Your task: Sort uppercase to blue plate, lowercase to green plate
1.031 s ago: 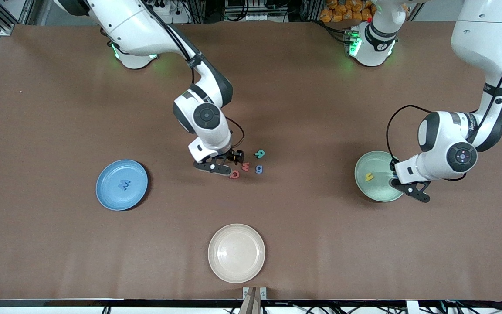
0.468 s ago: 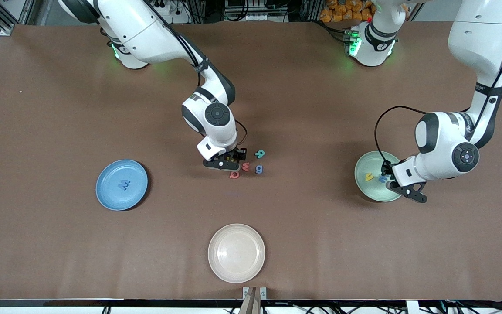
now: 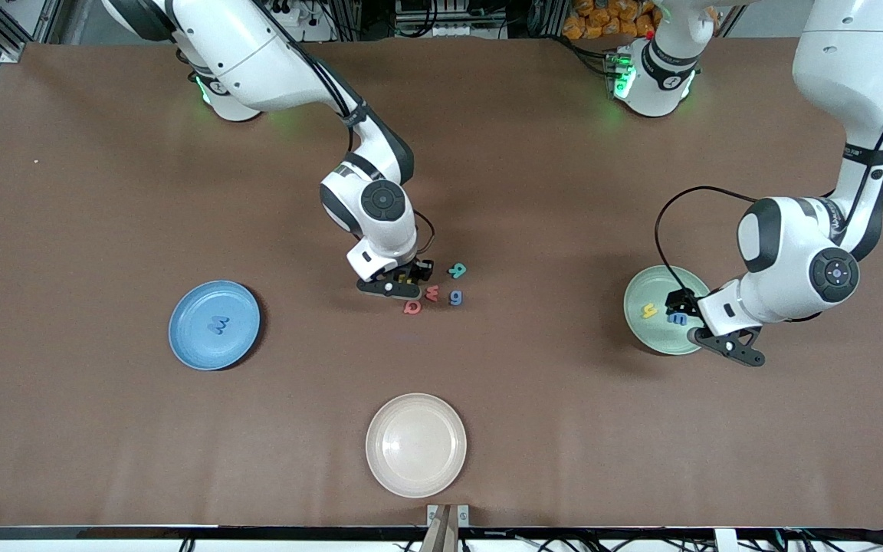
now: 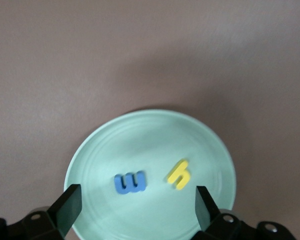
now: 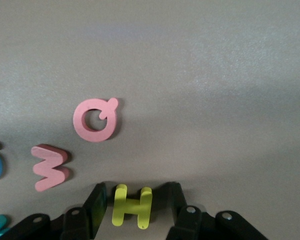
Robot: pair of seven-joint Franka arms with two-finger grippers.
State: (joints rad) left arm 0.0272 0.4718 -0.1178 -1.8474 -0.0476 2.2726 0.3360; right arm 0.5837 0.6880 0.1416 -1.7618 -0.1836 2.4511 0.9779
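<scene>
Your left gripper [image 4: 135,207] is hanging open over the green plate [image 3: 641,337], where the blue m [image 4: 130,182] and yellow h [image 4: 179,174] are lying; your right gripper [image 5: 135,206] is straddling the yellow H [image 5: 132,205], fingers not clamped, so it can go to the blue plate [image 3: 185,337].

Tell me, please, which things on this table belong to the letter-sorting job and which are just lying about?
In the job:
blue plate holding blue W
green plate holding yellow h, blue m
yellow H, red Q, red w, blue g, teal R

Lying about:
cream plate
</scene>
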